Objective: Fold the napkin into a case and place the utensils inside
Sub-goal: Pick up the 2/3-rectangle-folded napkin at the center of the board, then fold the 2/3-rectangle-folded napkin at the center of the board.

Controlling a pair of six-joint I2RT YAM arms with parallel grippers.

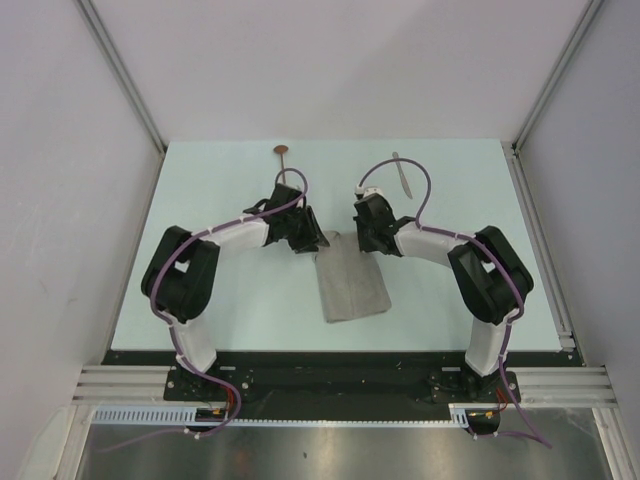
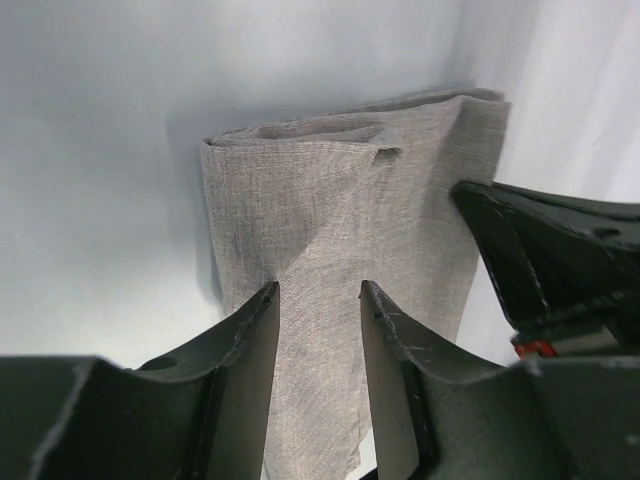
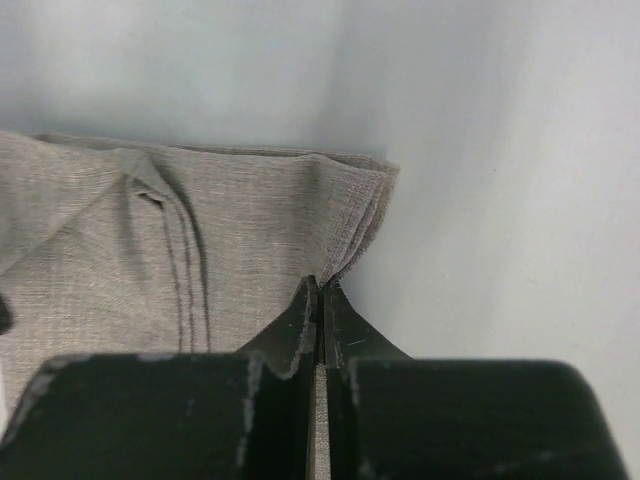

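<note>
The grey-beige napkin (image 1: 350, 285) lies folded into a narrow strip in the middle of the table. My left gripper (image 1: 312, 240) is at its far left corner. In the left wrist view that gripper (image 2: 318, 290) is open, its fingers apart over the napkin (image 2: 340, 190). My right gripper (image 1: 366, 240) is at the far right corner. In the right wrist view it (image 3: 320, 288) is shut on the layered edge of the napkin (image 3: 250, 230), with cloth pinched between its fingers. The spoon (image 1: 283, 154) lies at the far edge and the knife (image 1: 401, 172) to its right, both untouched.
The pale blue table (image 1: 200, 200) is enclosed by white walls with metal rails along the right side (image 1: 535, 220) and left side (image 1: 125, 75). A black base plate (image 1: 340, 380) holds both arms at the near edge.
</note>
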